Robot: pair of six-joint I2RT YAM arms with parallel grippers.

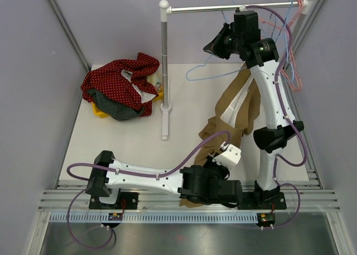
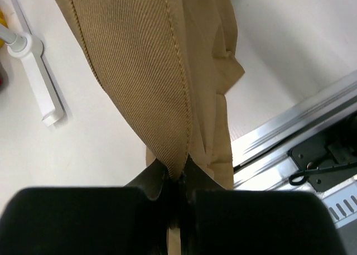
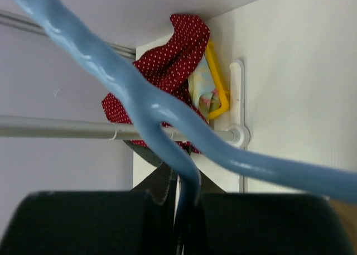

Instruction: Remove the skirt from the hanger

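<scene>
A tan skirt (image 1: pixel 237 107) hangs from a light blue hanger (image 1: pixel 212 75) at the back right and drapes down to the table. My right gripper (image 1: pixel 216 46) is shut on the blue hanger's neck (image 3: pixel 167 132), just below the rack's rail. My left gripper (image 1: pixel 211 152) is shut on the skirt's lower stitched edge (image 2: pixel 145 71), near the table's front edge. The fabric runs taut up from its jaws. In the left wrist view my left gripper (image 2: pixel 177 179) pinches the seam. My right gripper (image 3: pixel 187 193) clamps the hanger wire.
A white rack post (image 1: pixel 164 59) with its foot stands mid-table and carries a rail (image 1: pixel 212 9). A pile of red dotted clothes (image 1: pixel 120 85) lies in a yellow basket at the back left. More pink and blue hangers (image 1: pixel 293 71) hang at the right. Aluminium rails (image 2: pixel 290 138) line the front.
</scene>
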